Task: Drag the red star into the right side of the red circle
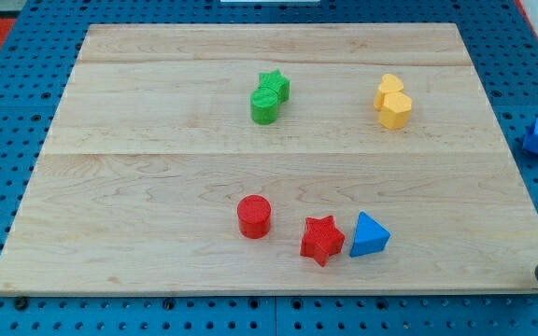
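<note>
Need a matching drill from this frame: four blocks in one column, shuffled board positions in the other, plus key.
Blocks:
1. red star
2. red circle
3. blue triangle
4. green star

Places:
A. upper middle of the board, touching a green cylinder
B. just right of the red star
C. lower middle, leftmost of the bottom three
D. between the red circle and the blue triangle

Pairs: 1-D, 2-C, 3-B, 4-A

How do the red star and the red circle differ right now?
The red star has pointed arms; the red circle is a round cylinder. The star lies toward the view's right and slightly lower than the circle. The star nearly touches the blue triangle; the circle stands alone. Both are red.
</note>
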`<state>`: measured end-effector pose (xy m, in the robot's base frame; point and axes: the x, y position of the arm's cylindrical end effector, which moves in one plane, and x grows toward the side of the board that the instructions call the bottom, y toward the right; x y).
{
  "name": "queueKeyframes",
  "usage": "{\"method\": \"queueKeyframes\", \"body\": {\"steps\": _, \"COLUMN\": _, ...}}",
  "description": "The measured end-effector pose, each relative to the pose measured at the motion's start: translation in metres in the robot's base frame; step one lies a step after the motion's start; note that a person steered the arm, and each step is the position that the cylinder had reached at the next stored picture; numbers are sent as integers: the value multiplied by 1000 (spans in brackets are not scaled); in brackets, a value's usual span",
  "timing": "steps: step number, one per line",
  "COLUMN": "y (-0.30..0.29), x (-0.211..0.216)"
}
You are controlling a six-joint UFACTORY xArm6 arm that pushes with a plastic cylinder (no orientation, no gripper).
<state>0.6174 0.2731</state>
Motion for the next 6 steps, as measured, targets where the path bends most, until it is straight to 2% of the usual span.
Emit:
{"method": "queueKeyframes", "body": {"steps": 3, "y": -188, "x": -5}}
{"method": "queueKeyframes", "body": {"steps": 4, "y": -216, "x": -41}}
{"method": "queueKeyframes", "body": {"steps": 6, "y": -216, "x": -69}}
